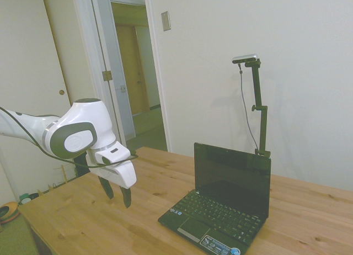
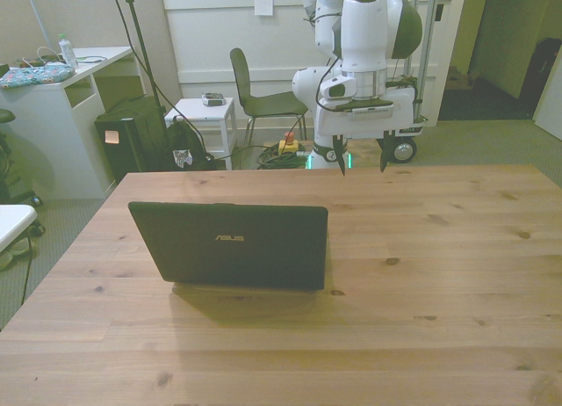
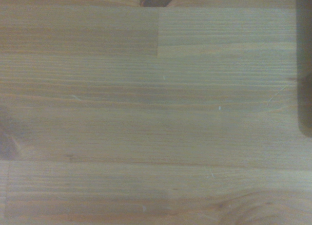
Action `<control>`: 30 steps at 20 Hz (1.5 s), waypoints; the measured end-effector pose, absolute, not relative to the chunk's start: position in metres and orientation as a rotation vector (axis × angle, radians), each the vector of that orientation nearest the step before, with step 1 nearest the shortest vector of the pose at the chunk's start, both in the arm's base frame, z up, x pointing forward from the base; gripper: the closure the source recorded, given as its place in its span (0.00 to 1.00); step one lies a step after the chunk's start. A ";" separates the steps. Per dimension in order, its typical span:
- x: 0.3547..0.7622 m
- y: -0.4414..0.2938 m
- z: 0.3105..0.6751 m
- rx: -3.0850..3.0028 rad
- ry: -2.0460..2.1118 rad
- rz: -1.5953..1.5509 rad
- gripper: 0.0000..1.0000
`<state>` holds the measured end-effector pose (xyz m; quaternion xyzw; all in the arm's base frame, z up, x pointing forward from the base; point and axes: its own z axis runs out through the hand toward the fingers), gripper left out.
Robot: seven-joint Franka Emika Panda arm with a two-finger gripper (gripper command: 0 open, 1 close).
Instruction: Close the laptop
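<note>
Nothing of the task is seen to be done. The tool [image 1: 118, 195], fingers apart and gripping nothing, hangs above the bare tabletop [image 1: 71, 222], pointing down. To its right in the side view, well apart from it, the laptop [image 1: 223, 205] stands open, its lid about upright and untouched. The whole closing push is judged to remain. No containers are seen.

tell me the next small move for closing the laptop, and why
Probably carry the gripper across toward the top edge of the laptop lid. The lid stands upright and fully open, while the gripper hangs open above bare table, well off to the keyboard side and touching nothing. It needs to get up behind the lid's upper edge before it can push it down.
</note>
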<state>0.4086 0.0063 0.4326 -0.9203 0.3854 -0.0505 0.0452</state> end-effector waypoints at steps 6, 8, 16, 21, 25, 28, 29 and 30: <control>0.427 -0.036 0.458 -2.866 1.236 -0.296 0.00; 0.443 -0.057 0.480 -2.865 1.267 -0.377 0.00; 0.520 -0.125 0.576 -2.795 1.358 -0.667 0.00; 0.569 -0.159 0.611 -2.751 1.401 -0.772 0.00; 0.604 -0.190 0.619 -2.716 1.459 -0.815 0.00; 0.628 -0.212 0.613 -2.666 1.484 -0.788 0.00; 0.636 -0.216 0.610 -2.650 1.479 -0.768 0.00; 0.643 -0.219 0.607 -2.636 1.473 -0.749 0.00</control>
